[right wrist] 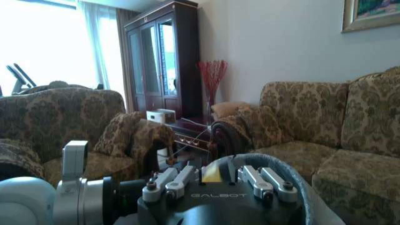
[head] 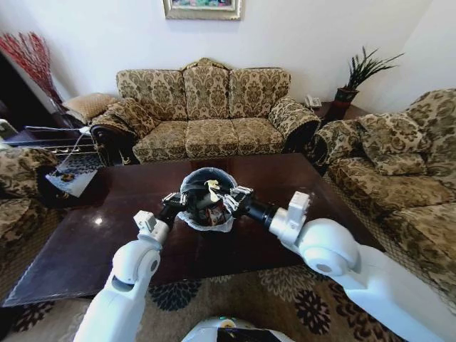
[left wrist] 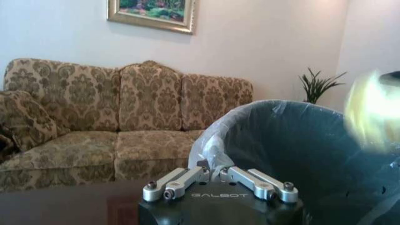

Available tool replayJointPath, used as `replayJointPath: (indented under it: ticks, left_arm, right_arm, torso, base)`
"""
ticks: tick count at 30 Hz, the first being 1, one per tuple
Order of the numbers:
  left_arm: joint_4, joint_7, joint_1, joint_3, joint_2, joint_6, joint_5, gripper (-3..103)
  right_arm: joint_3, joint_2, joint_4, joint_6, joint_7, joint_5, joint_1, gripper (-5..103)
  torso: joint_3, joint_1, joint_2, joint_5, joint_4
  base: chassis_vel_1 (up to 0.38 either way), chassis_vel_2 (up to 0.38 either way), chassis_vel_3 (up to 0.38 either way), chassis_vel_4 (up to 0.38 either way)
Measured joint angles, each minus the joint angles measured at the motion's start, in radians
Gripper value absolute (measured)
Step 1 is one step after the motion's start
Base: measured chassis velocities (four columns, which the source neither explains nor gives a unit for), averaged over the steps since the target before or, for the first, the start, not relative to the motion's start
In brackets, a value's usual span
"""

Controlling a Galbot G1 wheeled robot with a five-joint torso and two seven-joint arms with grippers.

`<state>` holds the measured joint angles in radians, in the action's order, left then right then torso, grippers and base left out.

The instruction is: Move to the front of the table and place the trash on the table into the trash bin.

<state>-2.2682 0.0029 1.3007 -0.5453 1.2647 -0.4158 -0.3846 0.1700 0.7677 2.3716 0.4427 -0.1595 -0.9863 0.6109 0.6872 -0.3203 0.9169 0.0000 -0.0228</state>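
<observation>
My left gripper [head: 173,200] is at the trash bin's rim and my right gripper is over its opening; finger spread I cannot tell.

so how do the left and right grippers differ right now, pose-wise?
The left gripper sits at the trash bin's left rim; the right gripper is over its opening. In the wrist views, the left gripper faces the bin's liner close up, while the right gripper has something pale yellow between its fingers over the bin. Both arms reach over the table toward the bin.
</observation>
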Motion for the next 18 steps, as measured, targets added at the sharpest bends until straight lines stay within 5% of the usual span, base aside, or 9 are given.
replayJointPath:
  ticks: [7,9,18]
  left_arm:
    - [-0.001,0.004,-0.009,-0.001,-0.002,-0.004,-0.002,3]
    - [-0.001,0.004,-0.009,-0.001,-0.001,-0.004,-0.002,3]
    - [-0.013,-0.005,-0.008,-0.02,0.0,-0.004,-0.013,3]
  right_arm:
    - [-0.013,-0.001,-0.029,-0.011,-0.015,0.009,-0.003,55]
    - [-0.016,-0.002,-0.031,-0.014,-0.019,0.01,-0.003,55]
    - [-0.109,-0.019,-0.016,-0.075,-0.129,0.114,0.063,93]
  torso:
    - [0.0,0.0,0.0,0.0001,0.0003]
    - [0.0,0.0,0.0,0.0,0.0003]
    - [0.0,0.0,0.0,0.0,0.0004]
  base:
    - [0.0,0.0,0.0,0.0]
    - [0.0,0.0,0.0,0.0]
    - [0.0,0.0,0.0,0.0]
